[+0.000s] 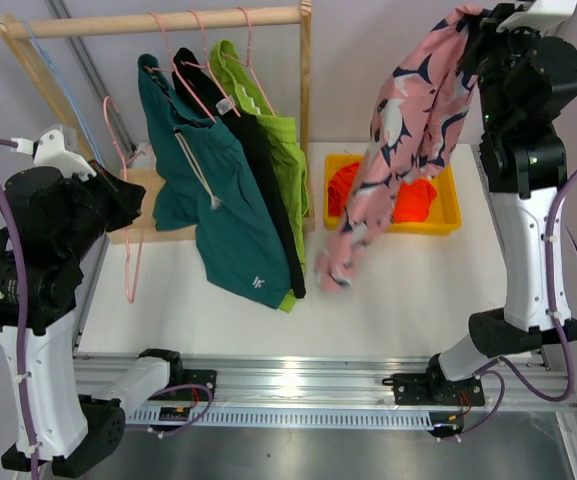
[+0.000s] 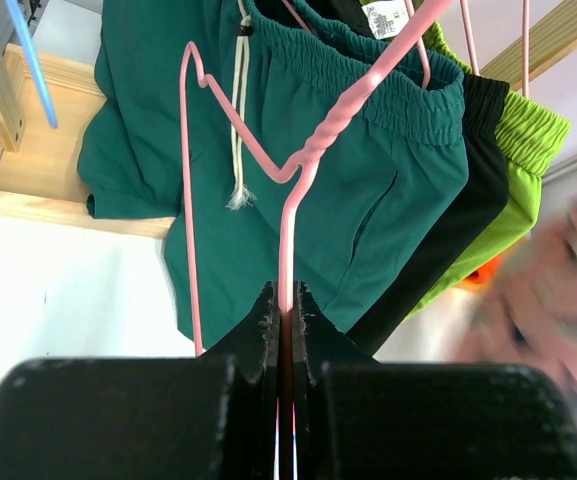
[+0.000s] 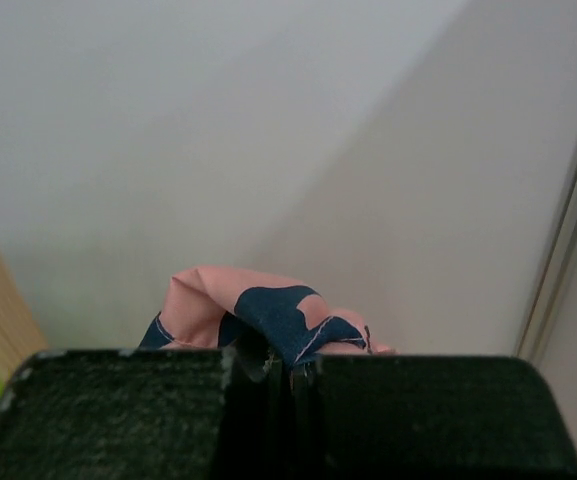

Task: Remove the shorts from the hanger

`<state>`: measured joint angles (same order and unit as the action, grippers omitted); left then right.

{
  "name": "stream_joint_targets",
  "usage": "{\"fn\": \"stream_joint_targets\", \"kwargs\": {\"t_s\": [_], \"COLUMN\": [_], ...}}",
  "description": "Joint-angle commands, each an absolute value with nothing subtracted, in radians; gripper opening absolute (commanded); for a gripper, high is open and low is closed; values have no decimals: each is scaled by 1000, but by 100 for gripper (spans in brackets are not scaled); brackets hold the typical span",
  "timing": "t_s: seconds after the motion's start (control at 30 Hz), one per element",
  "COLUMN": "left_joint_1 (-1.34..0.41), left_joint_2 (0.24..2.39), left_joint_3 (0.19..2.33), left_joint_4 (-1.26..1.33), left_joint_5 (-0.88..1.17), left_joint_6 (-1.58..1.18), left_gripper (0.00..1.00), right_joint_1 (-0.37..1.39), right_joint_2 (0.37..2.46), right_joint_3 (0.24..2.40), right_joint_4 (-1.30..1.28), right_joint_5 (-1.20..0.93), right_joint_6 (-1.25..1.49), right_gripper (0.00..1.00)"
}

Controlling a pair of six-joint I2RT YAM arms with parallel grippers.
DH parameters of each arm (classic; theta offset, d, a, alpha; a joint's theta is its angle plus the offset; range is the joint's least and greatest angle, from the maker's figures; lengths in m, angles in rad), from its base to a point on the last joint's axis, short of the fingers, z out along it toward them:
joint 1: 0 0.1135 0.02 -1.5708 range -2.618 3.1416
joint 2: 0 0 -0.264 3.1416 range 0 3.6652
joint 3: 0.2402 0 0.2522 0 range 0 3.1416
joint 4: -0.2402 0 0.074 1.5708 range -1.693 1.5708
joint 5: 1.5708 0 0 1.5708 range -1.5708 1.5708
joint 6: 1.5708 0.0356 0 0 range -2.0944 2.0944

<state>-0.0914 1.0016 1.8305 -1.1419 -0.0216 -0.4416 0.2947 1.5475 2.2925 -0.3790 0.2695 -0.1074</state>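
Note:
My left gripper (image 1: 131, 196) (image 2: 288, 300) is shut on the wire of an empty pink hanger (image 1: 132, 255) (image 2: 303, 165), held left of the teal shorts. Teal shorts (image 1: 218, 200) (image 2: 368, 180), black shorts (image 1: 268, 170) (image 2: 468, 200) and lime green shorts (image 1: 286, 140) (image 2: 528, 160) hang on pink hangers from the wooden rail (image 1: 168, 22). My right gripper (image 1: 478, 40) (image 3: 290, 365) is raised high and shut on the pink shorts with navy splotches (image 1: 408, 130) (image 3: 258, 305), which dangle above the yellow bin (image 1: 450, 215). Orange shorts (image 1: 413, 200) lie in that bin.
The rack's wooden base (image 1: 153, 235) (image 2: 28, 170) and upright post (image 1: 306, 100) stand between the arms. A blue hanger (image 1: 53, 70) (image 2: 33, 60) hangs at the rail's left end. A metal rail (image 1: 298, 385) runs along the near table edge.

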Motion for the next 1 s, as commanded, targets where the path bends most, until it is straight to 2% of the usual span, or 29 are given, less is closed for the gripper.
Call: {"fn": "stream_joint_targets", "kwargs": {"t_s": [0.0, 0.13, 0.3, 0.57, 0.7, 0.87, 0.9, 0.93, 0.97], "left_joint_1": [-107, -112, -112, -112, -112, -112, -112, -112, -112], "left_joint_2": [1011, 1015, 1014, 1025, 1052, 1117, 1130, 1158, 1170], "left_joint_3": [1871, 1885, 1891, 1897, 1928, 2034, 2048, 2084, 2092], "left_joint_4": [-1095, -1098, -1083, -1058, -1061, -1094, -1098, -1098, -1098], "left_joint_5": [-14, -35, -43, -66, -92, -136, -141, -147, -149], "left_joint_6": [-414, -410, -411, -417, -411, -381, -376, -368, -368], "left_gripper": [0, 0, 0, 0, 0, 0, 0, 0, 0], "right_joint_1": [155, 118, 118, 120, 118, 81, 77, 77, 77], "right_joint_2": [1571, 1615, 1566, 1508, 1462, 1411, 1402, 1393, 1378], "right_joint_3": [2289, 2255, 2016, 1770, 1574, 1251, 1208, 1169, 1107], "right_joint_4": [-256, -198, -85, -11, 83, 159, 164, 158, 152], "right_joint_5": [45, -18, -92, -158, -112, -34, -37, -29, -41], "right_joint_6": [78, 129, 202, 247, 259, 415, 435, 460, 488], "right_gripper": [0, 0, 0, 0, 0, 0, 43, 99, 99]}}
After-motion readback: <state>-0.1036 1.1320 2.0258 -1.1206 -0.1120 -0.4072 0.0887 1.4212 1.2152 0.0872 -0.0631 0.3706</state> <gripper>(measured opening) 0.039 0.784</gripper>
